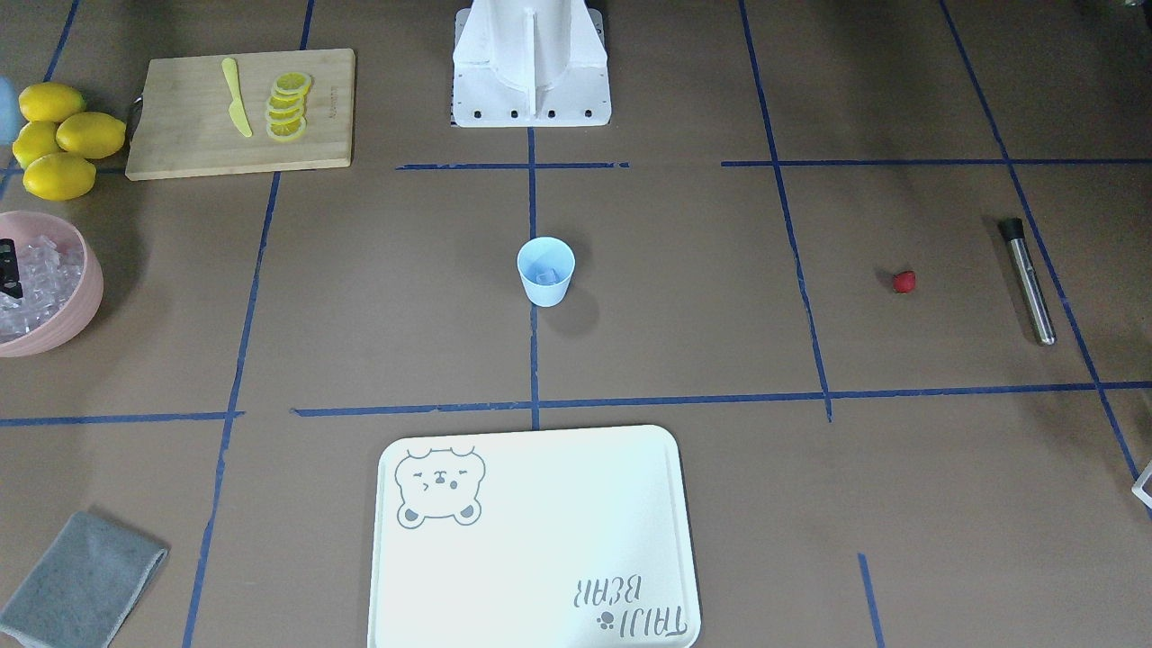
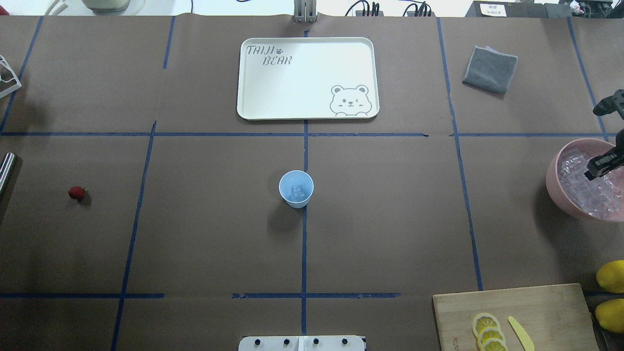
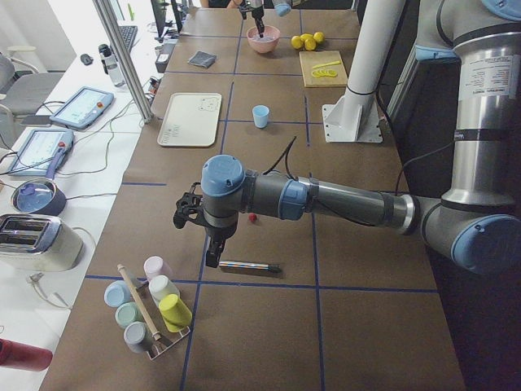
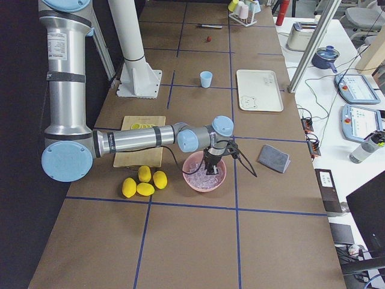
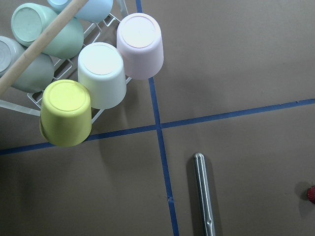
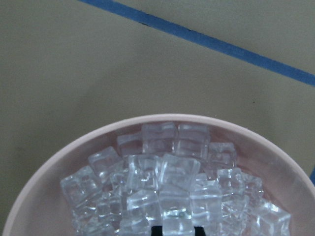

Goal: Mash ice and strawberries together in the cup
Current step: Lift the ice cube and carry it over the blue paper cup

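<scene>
The pale blue cup (image 2: 296, 188) stands upright mid-table with an ice cube (image 2: 296, 190) inside; it also shows from the front (image 1: 545, 270). More ice (image 6: 162, 187) fills the pink bowl (image 2: 553, 175). My right gripper (image 2: 603, 165) hangs over that ice, low in the bowl; only dark tips show at the wrist view's bottom edge, closed on what looks like an ice cube. The strawberry (image 1: 904, 282) lies alone on the table. My left gripper (image 3: 212, 257) hovers just above the end of a metal muddler (image 3: 248, 266), near the strawberry (image 3: 253, 217); I cannot tell its state.
A white bear tray (image 2: 307, 78) lies beyond the cup. A wooden board (image 1: 238, 112) holds lemon slices and a yellow knife, with whole lemons (image 1: 58, 135) beside it. A grey cloth (image 2: 490, 68) lies far right. A rack of cups (image 5: 98, 73) stands close to the muddler (image 5: 204, 196).
</scene>
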You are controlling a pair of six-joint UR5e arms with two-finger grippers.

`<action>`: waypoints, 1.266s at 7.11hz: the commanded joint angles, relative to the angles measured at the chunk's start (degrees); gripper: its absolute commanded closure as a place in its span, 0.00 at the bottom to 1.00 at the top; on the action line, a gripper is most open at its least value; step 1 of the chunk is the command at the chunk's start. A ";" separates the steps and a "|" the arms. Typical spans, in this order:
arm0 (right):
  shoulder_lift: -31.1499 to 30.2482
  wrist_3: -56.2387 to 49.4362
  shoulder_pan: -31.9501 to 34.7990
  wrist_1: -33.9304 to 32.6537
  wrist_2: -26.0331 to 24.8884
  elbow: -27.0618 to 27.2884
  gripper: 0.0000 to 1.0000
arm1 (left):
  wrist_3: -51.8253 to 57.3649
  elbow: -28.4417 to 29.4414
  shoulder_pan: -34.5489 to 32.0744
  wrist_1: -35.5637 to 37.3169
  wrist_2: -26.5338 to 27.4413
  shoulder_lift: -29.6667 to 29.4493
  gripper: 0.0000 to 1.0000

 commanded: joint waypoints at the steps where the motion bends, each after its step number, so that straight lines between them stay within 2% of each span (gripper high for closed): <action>1: -2.25 0.02 0.23 -0.68 0.11 4.68 1.00 | 0.00 0.00 0.00 0.01 -0.39 0.00 0.00; 2: -3.57 0.11 2.32 -0.77 0.20 8.28 1.00 | 0.00 0.00 0.00 0.01 -0.39 0.00 0.00; 3: -3.58 0.37 3.91 -4.34 0.46 13.19 1.00 | 0.08 -0.09 0.00 0.01 -0.48 0.09 0.00; 4: -1.49 1.94 4.10 -10.20 0.72 18.89 1.00 | 0.00 -0.35 0.00 0.10 -0.48 0.17 0.00; 5: 5.14 8.13 2.97 -16.96 0.90 21.56 1.00 | 0.00 -0.35 0.00 -0.07 -0.48 0.26 0.00; 7: 19.63 25.49 -8.22 -25.43 0.12 23.43 1.00 | 0.08 -0.27 0.17 -0.16 -0.39 0.35 0.00; 8: 25.80 38.39 -17.34 -26.34 -2.67 22.91 1.00 | 0.08 -0.27 0.26 -0.16 -0.39 0.35 0.00; 9: 32.39 49.57 -25.87 -26.35 -9.66 20.30 1.00 | 0.08 -0.27 0.35 -0.25 -0.39 0.35 0.00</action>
